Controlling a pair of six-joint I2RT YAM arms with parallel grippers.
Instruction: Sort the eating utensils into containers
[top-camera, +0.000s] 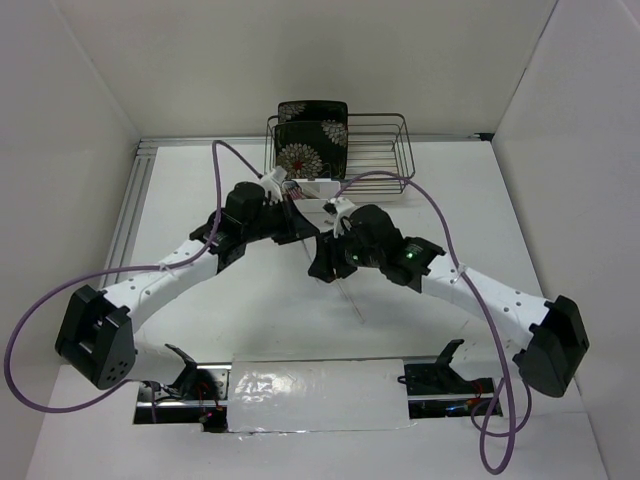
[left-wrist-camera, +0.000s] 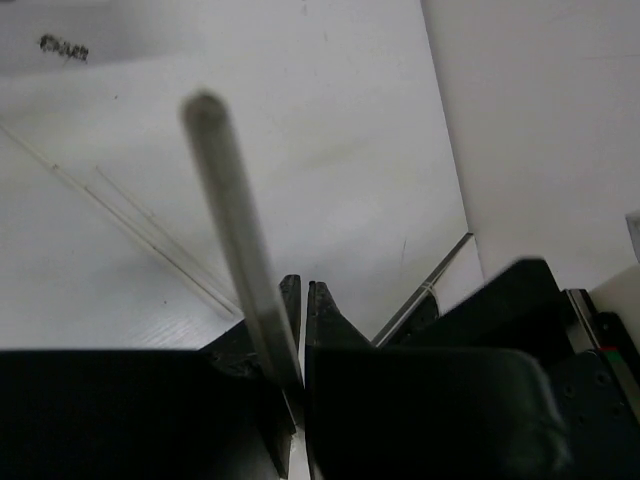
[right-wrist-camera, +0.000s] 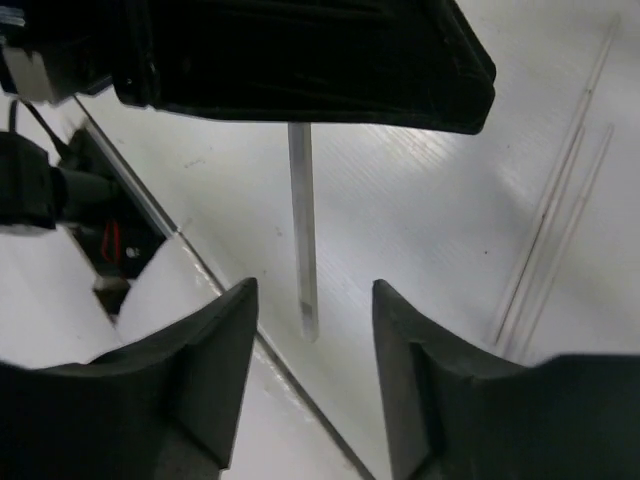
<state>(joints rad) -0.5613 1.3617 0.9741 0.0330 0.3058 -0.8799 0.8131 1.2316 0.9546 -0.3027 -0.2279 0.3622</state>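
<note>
My left gripper (left-wrist-camera: 302, 285) is shut on a pale slender chopstick (left-wrist-camera: 230, 200), which sticks out past the fingertips over the white table. In the top view this gripper (top-camera: 297, 224) is just in front of the small white tub (top-camera: 322, 189), and the chopstick (top-camera: 350, 298) slants toward the near right. My right gripper (right-wrist-camera: 315, 290) is open and empty. The same chopstick (right-wrist-camera: 303, 230) hangs ahead of its jaws without touching them. In the top view the right gripper (top-camera: 322, 262) is close beside the left one. The other utensils are mostly hidden.
A dark wire rack (top-camera: 385, 150) stands at the back centre with a black floral plate (top-camera: 311, 140) leaning in it. Purple cables loop over both arms. A shiny covered strip (top-camera: 320, 395) lies along the near edge. White walls enclose the table.
</note>
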